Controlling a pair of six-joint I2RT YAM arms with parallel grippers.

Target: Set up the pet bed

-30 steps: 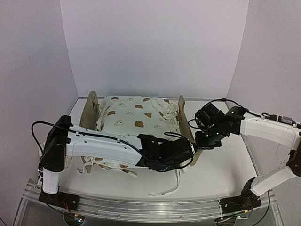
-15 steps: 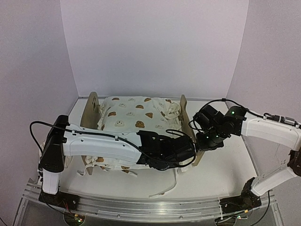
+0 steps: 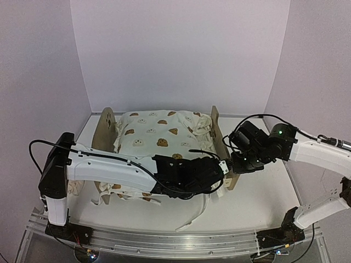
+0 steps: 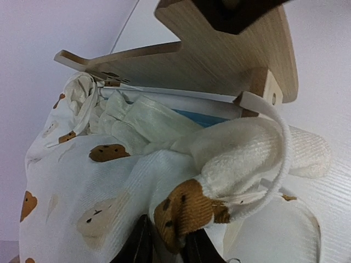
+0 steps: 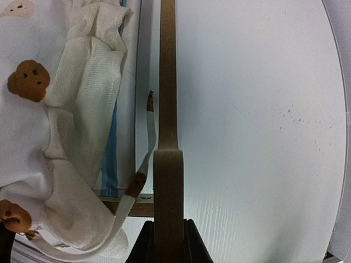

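From here I see the pet bed (image 3: 215,129) in the middle of the table (image 3: 258,203), its frame running left to right with the bear-print quilt (image 3: 153,131) heaped over it. My left gripper (image 4: 167,244) is clenched on a bunched corner of that quilt, just beside the bed's right end board (image 5: 167,82), and my right gripper (image 5: 168,241) is clamped across the thin edge of that same board near its front corner. What worries me is the tie (image 4: 277,142): in the left wrist view it curves around the wooden post, so a pull on the corner could catch there and tug the light frame sideways or tip it. The right-hand grip sits on a narrow plywood edge and could slip or twist if the frame jerks. The two wrists are also very near each other, so a careless move could knock them together. A strong tug might also lift the blue-striped mattress (image 5: 112,153) out of its rails. My count: one bed, two end boards, one quilt, one mattress, two grippers; more than one tie, exact number unclear.
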